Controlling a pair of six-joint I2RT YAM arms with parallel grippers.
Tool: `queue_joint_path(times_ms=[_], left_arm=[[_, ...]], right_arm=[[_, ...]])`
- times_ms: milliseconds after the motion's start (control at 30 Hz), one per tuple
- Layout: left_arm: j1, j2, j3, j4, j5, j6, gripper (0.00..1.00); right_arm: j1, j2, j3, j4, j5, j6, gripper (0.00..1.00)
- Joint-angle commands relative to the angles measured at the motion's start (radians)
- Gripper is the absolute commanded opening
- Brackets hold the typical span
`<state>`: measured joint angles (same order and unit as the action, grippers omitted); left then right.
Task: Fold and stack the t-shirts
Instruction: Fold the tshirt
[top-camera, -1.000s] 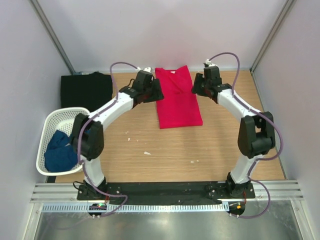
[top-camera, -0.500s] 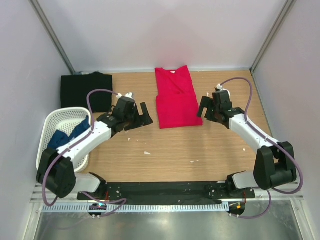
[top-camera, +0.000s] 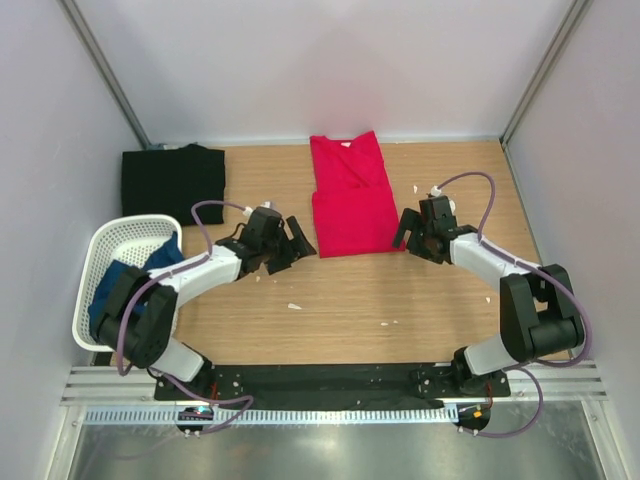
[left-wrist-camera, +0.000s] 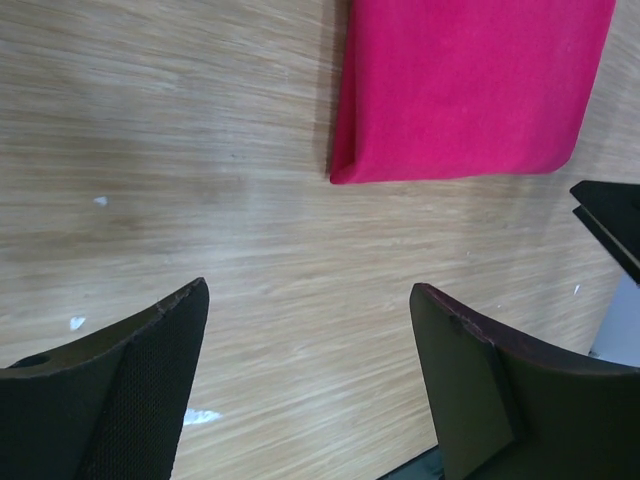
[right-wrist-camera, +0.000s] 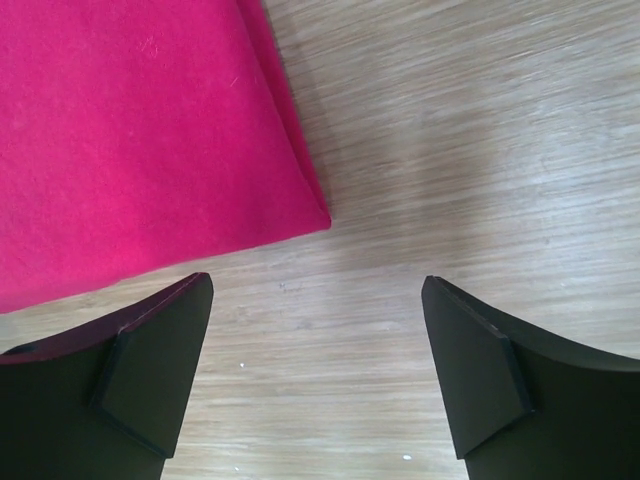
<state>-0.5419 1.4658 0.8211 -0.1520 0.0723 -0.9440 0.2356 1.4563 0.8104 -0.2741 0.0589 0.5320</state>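
Wood-grain table (top-camera: 420, 300): carries everything here; 2 arms bolted at its near edge.

Left arm (top-camera: 205, 268), right arm (top-camera: 495, 262): both white and black, both reaching low over the table toward the middle.

Bright red t-shirt (top-camera: 350, 200): folded into 1 long rectangle; lies flat at the far middle of the table; neck end toward the far edge, folded hem end toward the arms; nothing grips it.

Black t-shirt (top-camera: 172, 182): lies flat as a rough rectangle in the far left corner; well apart from the red one.

White plastic mesh basket (top-camera: 100, 240): stands at the left edge of the table, nearer than the black t-shirt.

Dark blue t-shirt (top-camera: 102, 300): crumpled inside the basket; partly hidden by the left arm.

Left fingers (left-wrist-camera: 120, 390): spread wide apart, holding nothing; bare wood between them; just beside the red t-shirt's near left corner, not touching it.

Right fingers (right-wrist-camera: 140, 370): also spread wide, empty; just beside the near right corner of the red t-shirt; the wrist view shows a strip of wood between cloth and fingers.

Small white neck label (top-camera: 346, 143): at the far end of the red t-shirt.

White specks (top-camera: 294, 306): a few scattered on the wood in front of the arms.
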Motion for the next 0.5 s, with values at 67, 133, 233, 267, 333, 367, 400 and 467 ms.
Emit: queue_joint_path(times_ms=[67, 133, 233, 267, 333, 367, 400, 467], left_arm=[[-0.035, 0.094, 0.035, 0.147, 0.001, -0.090, 0.81], [-0.050, 0.134, 0.052, 0.178, -0.025, -0.091, 0.79], [-0.076, 0.185, 0.082, 0.178, -0.055, -0.095, 0.78], [-0.085, 0.197, 0.088, 0.181, -0.065, -0.098, 0.76], [-0.093, 0.229, 0.107, 0.183, -0.111, -0.102, 0.73], [-0.099, 0.235, 0.111, 0.184, -0.146, -0.105, 0.73], [-0.102, 0.248, 0.113, 0.187, -0.160, -0.111, 0.72], [-0.104, 0.264, 0.125, 0.199, -0.172, -0.119, 0.71]], right_arm=[[-0.005, 0.042, 0.012, 0.107, -0.025, 0.034, 0.87], [-0.007, 0.059, 0.003, 0.131, -0.005, 0.039, 0.82], [-0.013, 0.091, 0.003, 0.159, 0.002, 0.042, 0.75], [-0.016, 0.098, 0.006, 0.161, 0.005, 0.042, 0.72], [-0.015, 0.113, 0.004, 0.171, 0.007, 0.042, 0.66], [-0.015, 0.118, 0.003, 0.186, 0.006, 0.042, 0.65], [-0.015, 0.121, -0.004, 0.196, 0.001, 0.039, 0.65], [-0.015, 0.128, -0.004, 0.210, 0.004, 0.040, 0.62]])
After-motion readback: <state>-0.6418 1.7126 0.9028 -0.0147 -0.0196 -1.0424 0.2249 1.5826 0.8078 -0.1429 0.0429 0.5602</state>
